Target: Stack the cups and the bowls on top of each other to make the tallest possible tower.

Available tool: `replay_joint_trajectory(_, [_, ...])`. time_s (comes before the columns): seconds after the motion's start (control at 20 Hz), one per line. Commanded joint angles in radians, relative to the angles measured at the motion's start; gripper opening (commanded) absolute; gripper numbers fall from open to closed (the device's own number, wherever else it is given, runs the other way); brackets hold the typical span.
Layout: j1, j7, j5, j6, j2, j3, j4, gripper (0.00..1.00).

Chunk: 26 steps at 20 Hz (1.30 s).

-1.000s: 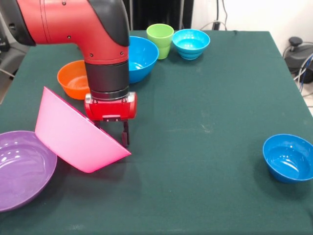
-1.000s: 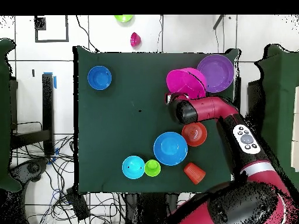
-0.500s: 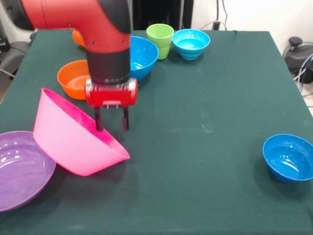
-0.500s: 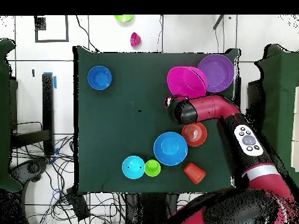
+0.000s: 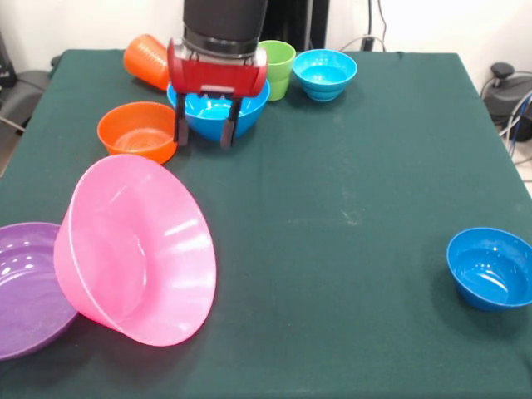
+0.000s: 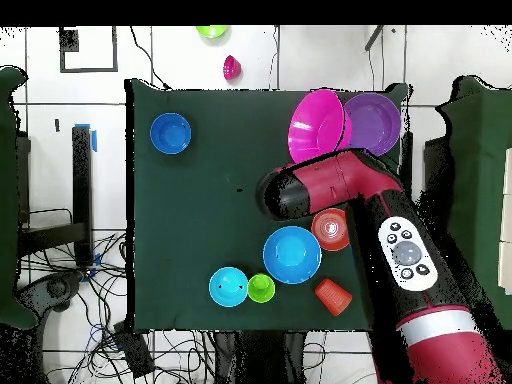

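Pink bowl tipped, end effector raised
The pink bowl point(image 5: 137, 249) leans on the purple bowl point(image 5: 29, 287); the end effector point(image 5: 204, 133) hangs open and empty above the tabletop point(image 5: 349, 166).

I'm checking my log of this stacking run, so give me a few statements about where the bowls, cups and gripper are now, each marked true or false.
1. The pink bowl is tipped on its side, leaning against the purple bowl. True.
2. The gripper is clamped on the pink bowl. False: it hangs open and empty above the table, in front of the medium blue bowl.
3. The orange cup lies on its side. True.
4. The green cup sits inside the cyan bowl. False: it stands beside it on the table.
5. The dark blue bowl is stacked on the orange bowl. False: it stands alone, far from the others.
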<state>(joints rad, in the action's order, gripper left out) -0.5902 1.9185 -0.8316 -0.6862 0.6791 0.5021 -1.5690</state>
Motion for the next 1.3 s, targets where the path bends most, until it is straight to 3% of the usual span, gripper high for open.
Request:
replay_joint_trajectory(0.05, [-0.012,-0.119,0.008,-0.071,0.004,-0.031,-0.061,1.0])
replay_joint_trajectory(0.45, [-0.191,-0.24,0.189,-0.094,-0.076,0.103,-0.112,1.0])
replay_joint_trajectory(1.0, [-0.275,-0.25,0.221,-0.084,-0.111,0.173,-0.158,1.0])
replay_joint_trajectory(1.2, [-0.275,-0.282,0.188,-0.102,-0.085,0.181,-0.152,1.0])
replay_joint_trajectory(1.3, [-0.217,-0.361,0.025,-0.022,0.037,0.17,-0.143,1.0])
